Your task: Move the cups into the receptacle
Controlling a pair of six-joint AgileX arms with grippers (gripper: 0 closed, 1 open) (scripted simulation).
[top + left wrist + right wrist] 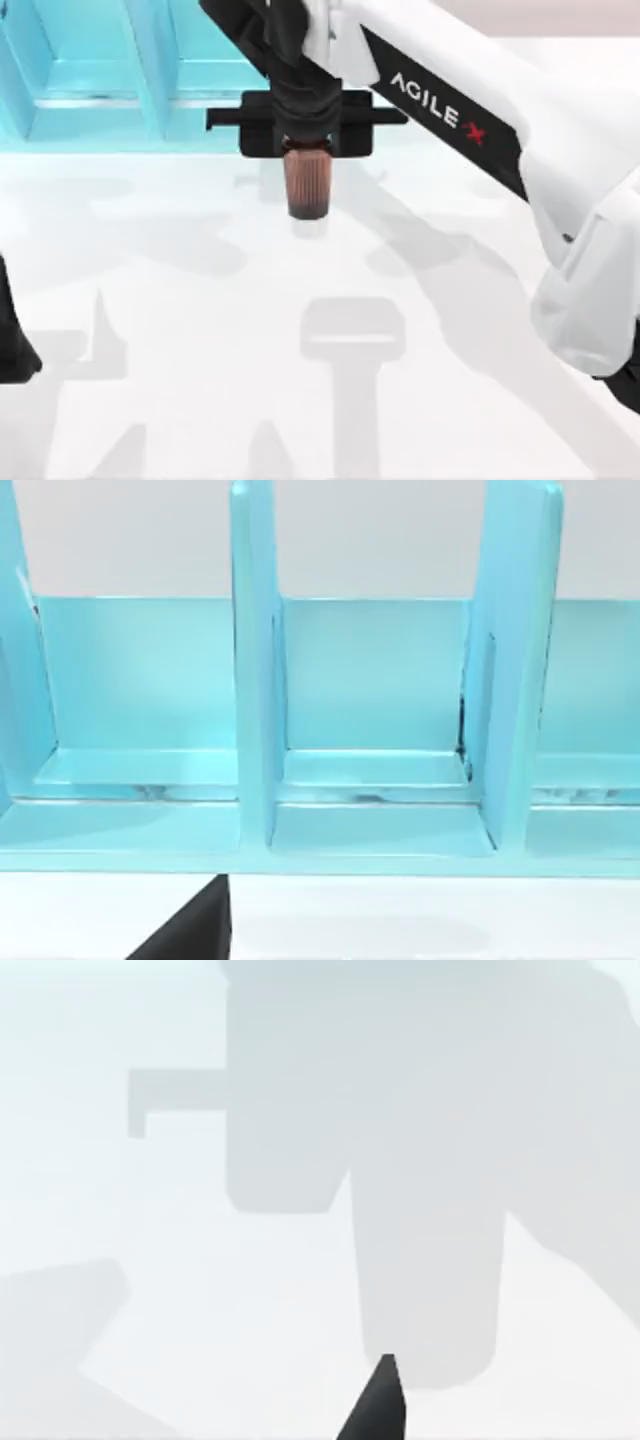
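**Right gripper holds the ribbed cup beside the blue rack**

Top view: the right arm reaches from the right side across to the middle of the far edge. Its black right gripper [305,140] is clamped on the copper-brown cup [306,182], which has ribbed, tapered sides. The cup hangs above the white table [200,330], with a soft shadow under it, just beside the front edge of the rack [100,80], a glossy turquoise receptacle with flat dividers. The left arm is parked at the left edge; a small dark part of it [15,345] is seen, and I cannot tell how its fingers stand.

Left wrist view: the rack [380,690] is seen from the front, with three smooth compartments between upright walls. A black finger tip [195,930] is at the lower border.

Right wrist view: the matte table [200,1310] with grey shadows, and one dark finger tip [378,1405].
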